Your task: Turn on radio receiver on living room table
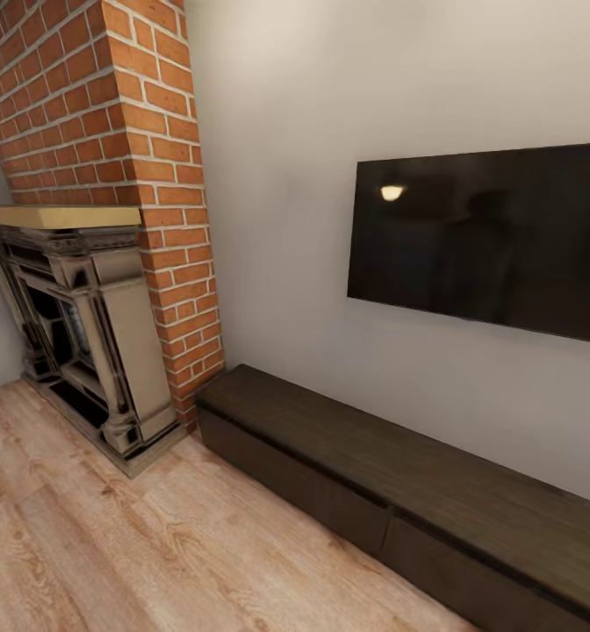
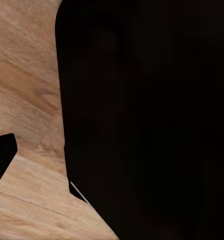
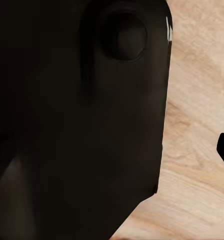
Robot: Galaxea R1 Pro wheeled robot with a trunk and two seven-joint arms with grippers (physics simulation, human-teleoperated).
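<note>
- The head view looks at a corner of the living room (image 1: 295,114): a pale wall, a light wood plank floor (image 1: 111,553), and no arms in front of the camera.
- A red brick chimney column (image 1: 119,149) rises at the left of that view, leaning with the camera's tilt.
- Against the brick stands an ornate fireplace (image 1: 84,333) with a pale mantel top and a dark opening; its base rests on the plank floor.
- A large black television (image 1: 488,237) hangs on the wall to the right of the brick, its glossy screen reflecting a small lamp glow.
- Below the television a long dark wooden bench cabinet (image 1: 400,474) runs along the wall, its far end just beside the foot of the brick column.
- The radio receiver and the low coffee counter are not among the things these pictures take in, so their place cannot be told.
- The left wrist view gives what the head view lacks: a close dark body part of the robot (image 2: 152,120) over wood planks, with a small dark shape at one edge.
- The right wrist view is much the same, a dark rounded housing (image 3: 77,120) with a round recess, and plank floor beside it.
- Neither wrist view makes the fingers clear, so whether the left tool or the right tool is open or closed cannot be told.
</note>
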